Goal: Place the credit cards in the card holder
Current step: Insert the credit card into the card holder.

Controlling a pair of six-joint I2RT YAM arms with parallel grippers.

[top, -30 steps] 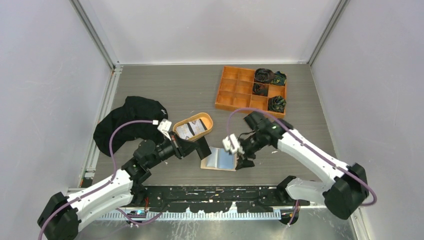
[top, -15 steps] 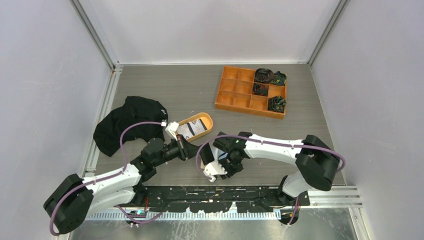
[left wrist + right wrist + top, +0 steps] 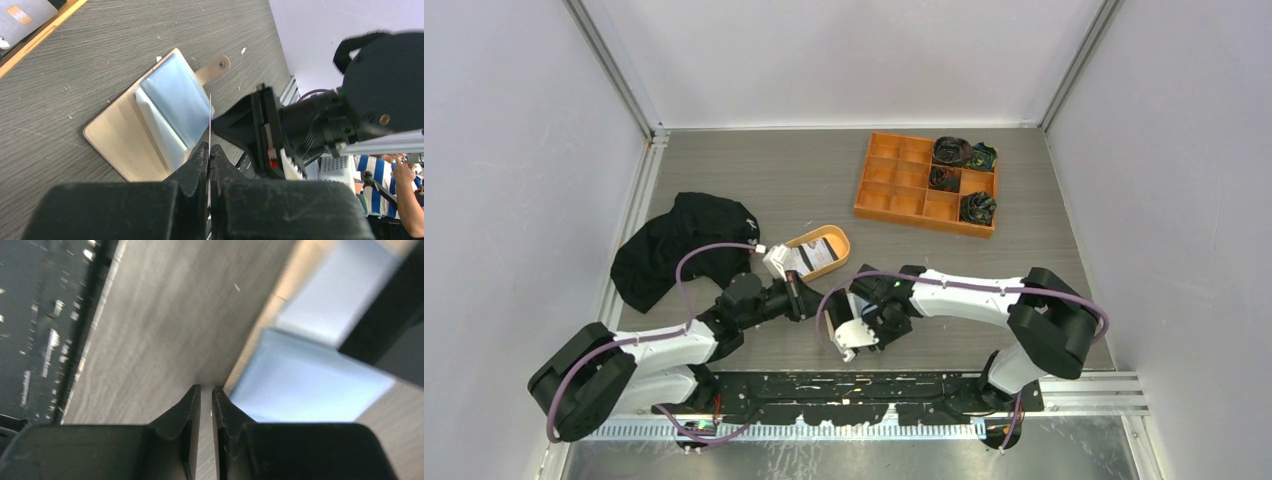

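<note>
The card holder lies open on the table, tan inside, with pale blue sleeves and its snap tab pointing away. My left gripper is shut on a thin credit card, seen edge-on just above the holder's left half. A light grey credit card lies in the oval tray. My right gripper is at the holder's edge, its jaws closed to a narrow slit on that edge. In the top view both arms cover the holder.
An orange compartment box with dark rolled items stands at the back right. A black cloth lies at the left. The oval tray sits just behind my left gripper.
My right arm came down to the holder's near edge and its jaws closed. My left gripper edged toward the holder with the card.
</note>
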